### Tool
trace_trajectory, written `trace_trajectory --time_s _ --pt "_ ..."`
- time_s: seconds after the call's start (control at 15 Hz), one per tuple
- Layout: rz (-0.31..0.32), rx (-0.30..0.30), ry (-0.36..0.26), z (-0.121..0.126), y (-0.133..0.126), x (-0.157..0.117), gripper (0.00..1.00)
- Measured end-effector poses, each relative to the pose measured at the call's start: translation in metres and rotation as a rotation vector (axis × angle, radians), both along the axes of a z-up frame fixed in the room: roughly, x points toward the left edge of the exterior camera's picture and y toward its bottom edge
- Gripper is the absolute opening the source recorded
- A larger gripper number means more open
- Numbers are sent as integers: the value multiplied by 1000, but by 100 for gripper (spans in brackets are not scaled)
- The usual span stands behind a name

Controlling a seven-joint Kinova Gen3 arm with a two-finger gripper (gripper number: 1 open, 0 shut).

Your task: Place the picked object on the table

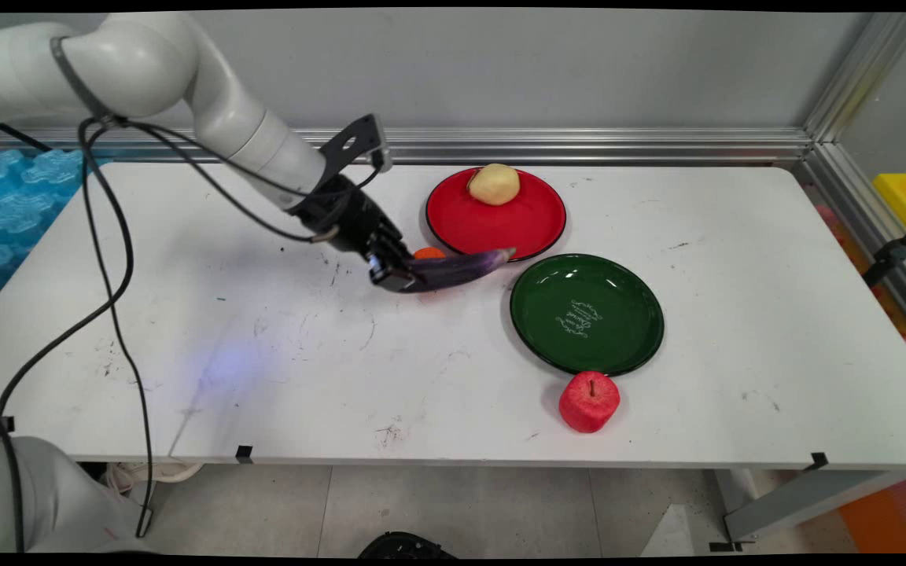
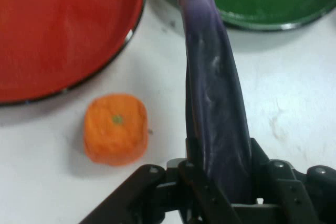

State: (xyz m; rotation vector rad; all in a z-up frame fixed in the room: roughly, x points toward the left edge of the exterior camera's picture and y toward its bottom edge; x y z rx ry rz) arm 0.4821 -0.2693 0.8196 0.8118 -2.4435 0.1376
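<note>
Tool point(image 1: 392, 273) clamped on purple eggplant point(image 1: 461, 267), orange point(image 2: 116, 128) beside

White table point(image 1: 264, 377), scuffed, dark marks across the top. Directly on it: red plate point(image 1: 469, 228) toward the back, green plate point(image 1: 547, 314) just in front and to its right, rims near each other. Red apple point(image 1: 589, 402) just beside the green plate's near rim, upright, stem up. Small orange fruit point(image 1: 428, 253) beside the red plate's near-left rim, apart from it in the hand view point(image 2: 115, 128). Black tape marks at the near edge point(image 1: 244, 452).
</note>
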Motion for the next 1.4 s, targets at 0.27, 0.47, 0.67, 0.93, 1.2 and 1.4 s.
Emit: trace_trajectory --time_s 0.27,0.47,0.67,0.93,1.2,1.4 --pt "-10 9 -11 -13 16 7 0" --pt "-17 5 -6 -23 19 8 0" --pt "-31 -8 -3 -30 18 6 0" --pt "-53 -31 0 -41 12 4 0" --pt "-72 -40 -2 -50 9 3 0" --pt "-84 -37 -8 -55 9 4 0"
